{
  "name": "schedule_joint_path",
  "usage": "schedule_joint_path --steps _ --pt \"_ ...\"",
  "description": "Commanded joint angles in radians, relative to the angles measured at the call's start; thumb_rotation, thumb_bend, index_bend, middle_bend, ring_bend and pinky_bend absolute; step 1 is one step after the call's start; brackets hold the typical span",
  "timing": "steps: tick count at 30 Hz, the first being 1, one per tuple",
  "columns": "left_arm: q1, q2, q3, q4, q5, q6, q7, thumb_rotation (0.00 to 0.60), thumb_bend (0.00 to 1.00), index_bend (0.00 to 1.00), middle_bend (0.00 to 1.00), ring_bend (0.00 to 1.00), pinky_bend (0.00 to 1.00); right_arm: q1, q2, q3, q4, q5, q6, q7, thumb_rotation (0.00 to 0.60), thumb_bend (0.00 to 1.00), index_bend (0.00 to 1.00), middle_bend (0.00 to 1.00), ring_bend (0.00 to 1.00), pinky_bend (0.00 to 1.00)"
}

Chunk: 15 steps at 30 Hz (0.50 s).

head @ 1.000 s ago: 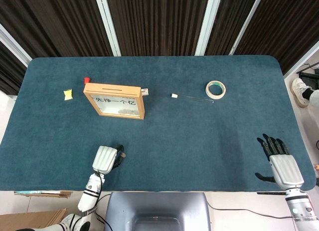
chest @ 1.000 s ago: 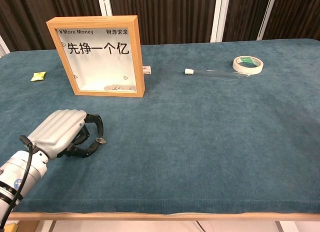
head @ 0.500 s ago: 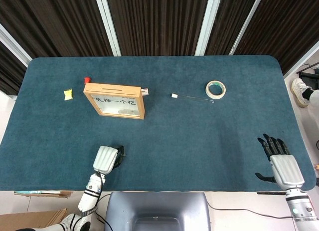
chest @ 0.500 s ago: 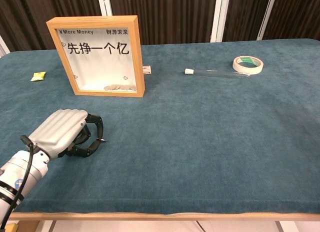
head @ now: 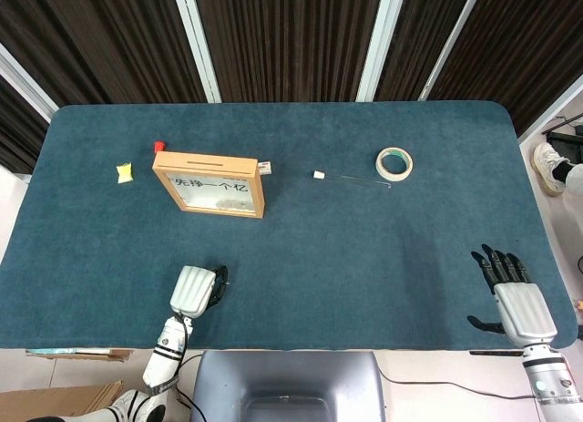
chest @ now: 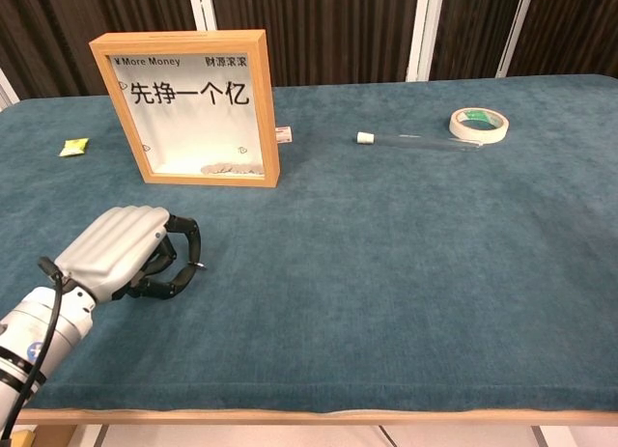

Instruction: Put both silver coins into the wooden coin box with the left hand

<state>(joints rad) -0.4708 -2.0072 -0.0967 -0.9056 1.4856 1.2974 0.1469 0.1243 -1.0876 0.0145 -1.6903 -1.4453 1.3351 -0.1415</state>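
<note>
The wooden coin box [head: 209,183] stands upright at the back left, its glass front [chest: 183,107] printed with black characters. Some silver coins lie at its bottom [chest: 212,167]. Near the front left edge my left hand [chest: 126,254] has its fingers curled in, and the fingertips pinch a silver coin [chest: 199,265] edge-on just above the cloth. From the head view only a sliver of the coin shows at that left hand's fingertips. I see no other loose coin on the table. My right hand [head: 510,299] rests at the front right with its fingers spread and nothing in it.
A roll of tape [chest: 478,125] and a clear tube with a white cap [chest: 410,141] lie at the back right. A yellow packet [chest: 73,147] sits left of the box, and a small red object [head: 158,146] lies behind it. The blue cloth [chest: 386,254] covers the table.
The coin lay flat on the cloth beside my left fingertips; now it stands edge-on between them. The left hand has shifted slightly. The right hand has hardly moved.
</note>
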Motion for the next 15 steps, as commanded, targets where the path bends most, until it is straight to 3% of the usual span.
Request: schedule_joint_path --steps 1,3,6,9,15 --pt "-0.006 0.032 -0.012 -0.036 0.01 0.021 -0.008 0.6 0.45 0.62 1.0 1.0 1.0 0.0 0.001 0.0 -0.001 0.0 -0.001 0.002 0.6 0.18 0.0 0.0 0.0 0.0" --pt "-0.03 0.146 -0.053 -0.16 0.026 0.04 -0.012 0.6 0.45 0.62 1.0 1.0 1.0 -0.001 0.003 0.003 -0.001 0.003 0.002 0.008 0.6 0.18 0.0 0.0 0.0 0.0" --pt "-0.052 0.319 -0.092 -0.372 0.0 -0.02 0.014 0.6 0.45 0.62 1.0 1.0 1.0 -0.002 0.004 0.005 0.0 0.005 0.006 0.013 0.6 0.18 0.0 0.0 0.0 0.0" --pt "-0.078 0.474 -0.163 -0.566 -0.076 -0.094 0.053 0.6 0.45 0.62 1.0 1.0 1.0 0.0 0.001 0.007 0.002 0.01 0.002 0.009 0.6 0.18 0.0 0.0 0.0 0.0" --pt "-0.149 0.63 -0.288 -0.71 -0.203 -0.191 0.125 0.6 0.45 0.62 1.0 1.0 1.0 0.006 -0.006 0.014 0.005 0.029 -0.011 -0.003 0.6 0.18 0.0 0.0 0.0 0.0"
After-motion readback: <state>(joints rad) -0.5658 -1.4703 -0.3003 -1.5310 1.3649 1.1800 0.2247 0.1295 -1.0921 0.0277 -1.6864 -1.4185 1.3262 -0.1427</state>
